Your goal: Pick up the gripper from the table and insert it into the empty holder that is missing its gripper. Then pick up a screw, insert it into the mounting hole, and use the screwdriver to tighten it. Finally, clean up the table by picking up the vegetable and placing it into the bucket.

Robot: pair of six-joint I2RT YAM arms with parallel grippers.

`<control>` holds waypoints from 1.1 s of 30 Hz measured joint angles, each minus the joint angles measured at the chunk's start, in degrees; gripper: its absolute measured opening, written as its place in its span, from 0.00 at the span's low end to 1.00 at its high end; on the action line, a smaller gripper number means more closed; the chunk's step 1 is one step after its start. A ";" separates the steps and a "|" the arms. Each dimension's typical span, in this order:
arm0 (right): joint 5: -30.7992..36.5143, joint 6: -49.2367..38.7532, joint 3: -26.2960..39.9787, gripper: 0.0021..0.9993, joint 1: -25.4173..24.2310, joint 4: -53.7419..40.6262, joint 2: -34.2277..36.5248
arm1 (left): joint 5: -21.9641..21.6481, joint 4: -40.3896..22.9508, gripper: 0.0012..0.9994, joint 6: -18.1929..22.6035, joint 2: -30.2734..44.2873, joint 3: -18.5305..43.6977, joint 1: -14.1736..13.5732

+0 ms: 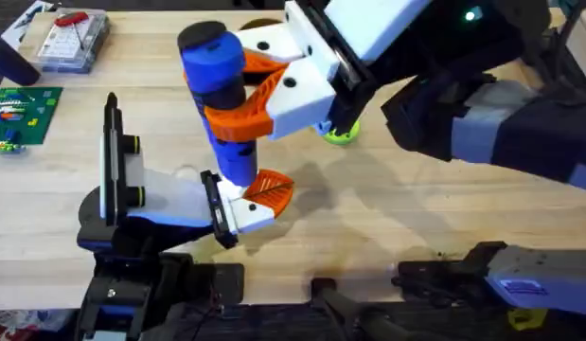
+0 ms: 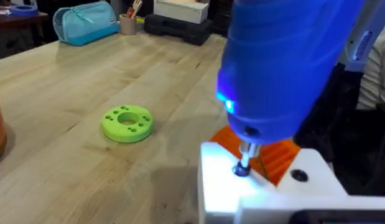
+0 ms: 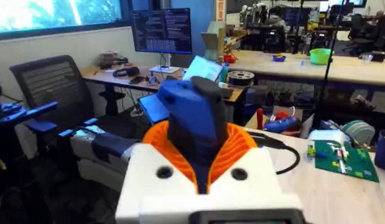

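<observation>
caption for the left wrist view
Blue screwdriver bit seated in a white gripper's mounting hole, green disc lying apart on the table.

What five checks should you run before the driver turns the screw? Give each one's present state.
1. Right tool clamped on the screwdriver: ok, orange pads on both sides of the blue body.
2. Bit on the screw: ok, the tip meets the dark head.
3. Screw sits in the white part: ok.
4. Blue light lit: ok.
5. Screw fully tightened: cannot tell.
6. Green disc apart from the work: ok.
</observation>
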 joint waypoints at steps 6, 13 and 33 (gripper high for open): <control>0.00 -0.37 0.00 0.04 0.00 -0.19 0.00 | 0.00 0.00 0.01 0.00 0.00 0.00 0.00; 0.00 -0.85 0.00 0.04 0.00 -0.21 0.00 | 0.00 0.00 0.01 0.00 0.00 0.00 0.00; -0.02 -1.27 0.00 0.04 0.00 -1.87 0.00 | 0.00 0.00 0.01 0.00 0.00 0.00 0.00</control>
